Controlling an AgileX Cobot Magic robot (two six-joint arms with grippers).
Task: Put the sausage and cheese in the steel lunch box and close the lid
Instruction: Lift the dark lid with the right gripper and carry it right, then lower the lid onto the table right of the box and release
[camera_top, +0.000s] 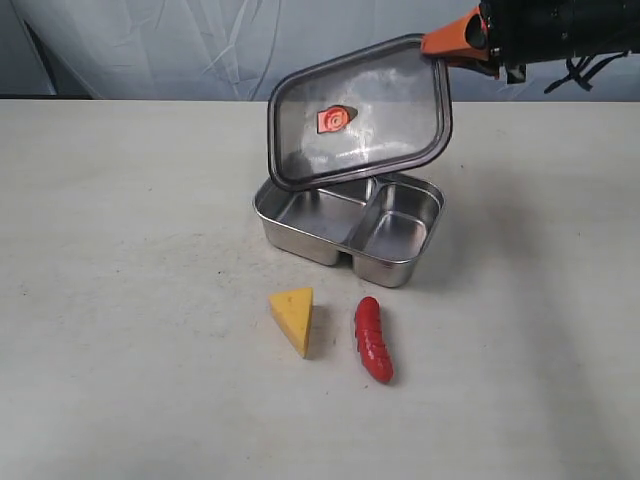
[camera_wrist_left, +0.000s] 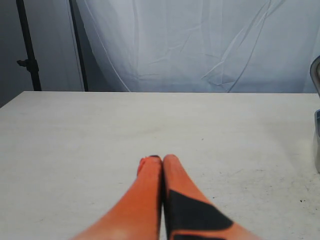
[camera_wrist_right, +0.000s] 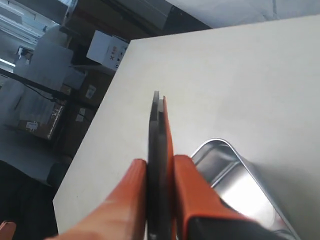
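Note:
The steel lunch box (camera_top: 350, 224) sits open on the table with both compartments empty. Above its far side hangs the dark translucent lid (camera_top: 390, 100), tilted, its orange valve (camera_top: 334, 120) facing me. My right gripper (camera_top: 440, 45) is shut on the lid's upper right corner; the right wrist view shows its orange fingers clamping the lid's edge (camera_wrist_right: 159, 140), with the box (camera_wrist_right: 235, 175) beneath. In front of the box lie the yellow cheese (camera_top: 294, 318) and, to its right, the red sausage (camera_top: 373, 338). My left gripper (camera_wrist_left: 159, 161) is shut on nothing, low over bare table.
A white cloth backdrop (camera_top: 200, 50) hangs behind the table. The right wrist view shows the table's side edge (camera_wrist_right: 95, 130) and shelves with boxes beyond it. A dark stand pole (camera_wrist_left: 27, 45) rises at the far corner in the left wrist view.

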